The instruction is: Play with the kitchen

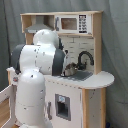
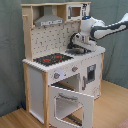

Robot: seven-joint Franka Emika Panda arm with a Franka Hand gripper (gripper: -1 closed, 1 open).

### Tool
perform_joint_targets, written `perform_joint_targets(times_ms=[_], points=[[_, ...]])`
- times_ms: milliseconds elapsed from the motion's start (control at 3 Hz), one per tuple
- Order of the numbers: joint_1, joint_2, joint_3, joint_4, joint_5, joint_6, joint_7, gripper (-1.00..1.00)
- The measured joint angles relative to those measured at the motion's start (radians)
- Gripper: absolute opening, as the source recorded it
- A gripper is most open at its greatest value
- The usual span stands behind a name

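In the first exterior view, the arm [image 1: 37, 60] is blocking much of the kitchen [image 1: 92, 80]; the gripper [image 1: 70, 70] is working beside the faucet [image 1: 85, 57], at the sink.

In the second exterior view, the oven door [image 2: 70, 105] is hanging open below the stove [image 2: 51, 59]. I cannot tell the fingers' state; the next move is probably calling for clearing the faucet.

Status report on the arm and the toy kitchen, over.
Gripper over the sink, fingers unclear. Kitchen upright, oven door hanging open. Nothing blocking the arm.
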Motion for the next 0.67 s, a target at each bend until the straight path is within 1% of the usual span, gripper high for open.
perform_joint_targets(times_ms=[333,667], points=[[0.000,-0.050,-0.032,-0.001,0.067,0.046,0.000,-1.00],[0.000,-0.064,-0.041,-0.001,0.116,0.063,0.002,-1.00]])
